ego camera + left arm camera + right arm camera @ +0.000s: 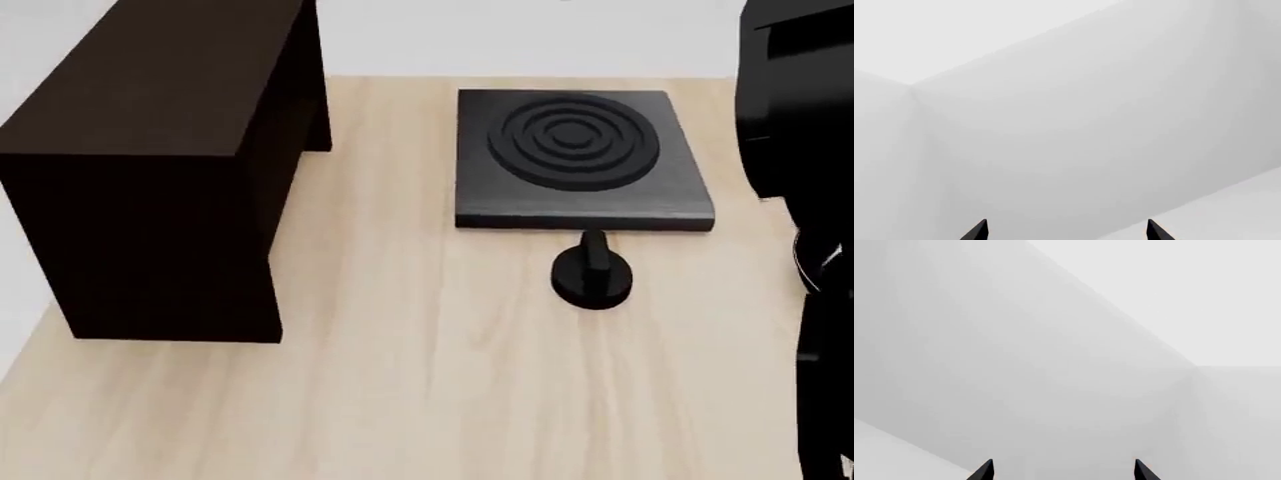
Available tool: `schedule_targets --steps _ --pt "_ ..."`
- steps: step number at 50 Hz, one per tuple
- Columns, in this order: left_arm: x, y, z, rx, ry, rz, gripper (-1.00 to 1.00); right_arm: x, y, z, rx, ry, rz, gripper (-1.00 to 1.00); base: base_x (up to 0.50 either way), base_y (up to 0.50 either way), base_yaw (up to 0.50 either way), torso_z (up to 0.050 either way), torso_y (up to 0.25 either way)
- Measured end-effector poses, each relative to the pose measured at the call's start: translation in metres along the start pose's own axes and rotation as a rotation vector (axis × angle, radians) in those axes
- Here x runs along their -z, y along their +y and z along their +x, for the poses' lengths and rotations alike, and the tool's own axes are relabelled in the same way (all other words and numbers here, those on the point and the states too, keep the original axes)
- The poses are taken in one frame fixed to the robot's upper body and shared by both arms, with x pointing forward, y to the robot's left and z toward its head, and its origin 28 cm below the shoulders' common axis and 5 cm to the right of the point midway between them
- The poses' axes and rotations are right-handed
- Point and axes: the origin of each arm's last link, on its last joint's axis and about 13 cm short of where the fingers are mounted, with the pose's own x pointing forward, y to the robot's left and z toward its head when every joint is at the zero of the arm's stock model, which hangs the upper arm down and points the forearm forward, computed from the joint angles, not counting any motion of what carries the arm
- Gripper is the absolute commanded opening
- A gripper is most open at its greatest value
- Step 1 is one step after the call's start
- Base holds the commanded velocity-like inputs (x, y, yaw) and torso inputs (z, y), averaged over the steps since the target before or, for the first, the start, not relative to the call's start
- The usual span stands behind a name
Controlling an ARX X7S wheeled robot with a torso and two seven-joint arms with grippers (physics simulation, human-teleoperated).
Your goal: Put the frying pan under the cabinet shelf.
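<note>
In the head view the frying pan [591,276] is mostly hidden behind my right arm, at the right edge. The cabinet shelf [160,150], a big dark brown box, stands at the table's left, well apart from the pan. In the left wrist view my left gripper [1067,232] is open, its two black fingertips [977,231] wide apart, and it faces bare white walls. My right gripper [1062,472] is open too and faces a white wall corner. Neither gripper holds anything, and no gripper shows in the head view.
A black square plate with concentric rings [581,160] lies just behind its knob. Dark parts of my right arm [801,120] fill the right edge of the head view. The light wooden table [400,380] ends at a white wall at the back.
</note>
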Motion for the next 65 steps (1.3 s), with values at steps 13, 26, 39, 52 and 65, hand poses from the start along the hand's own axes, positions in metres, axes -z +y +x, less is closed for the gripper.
schedule_targets --steps 13,26,39,52,65 --pt "-0.004 0.0 -0.001 0.008 -0.009 0.0 1.0 -0.004 -0.001 0.0 -0.002 -0.011 -0.016 1.0 0.5 0.0 0.0 0.0 0.0" --pt "-0.012 0.0 -0.001 0.011 -0.025 0.0 1.0 -0.009 -0.006 -0.003 0.003 -0.019 -0.021 1.0 0.5 0.0 0.0 0.0 0.0" --pt "-0.016 -0.001 -0.001 0.013 -0.035 -0.001 1.0 -0.009 -0.009 -0.007 0.009 -0.017 -0.024 1.0 0.5 0.0 0.0 0.0 0.001" --pt "-0.018 -0.001 -0.002 0.015 -0.046 -0.011 1.0 -0.005 -0.01 -0.012 -0.001 -0.002 -0.033 1.0 0.5 0.0 0.0 0.0 0.002" --pt "-0.021 -0.003 -0.005 0.015 -0.052 -0.014 1.0 -0.003 -0.012 -0.017 -0.009 0.01 -0.041 1.0 0.5 0.0 0.0 0.0 0.0"
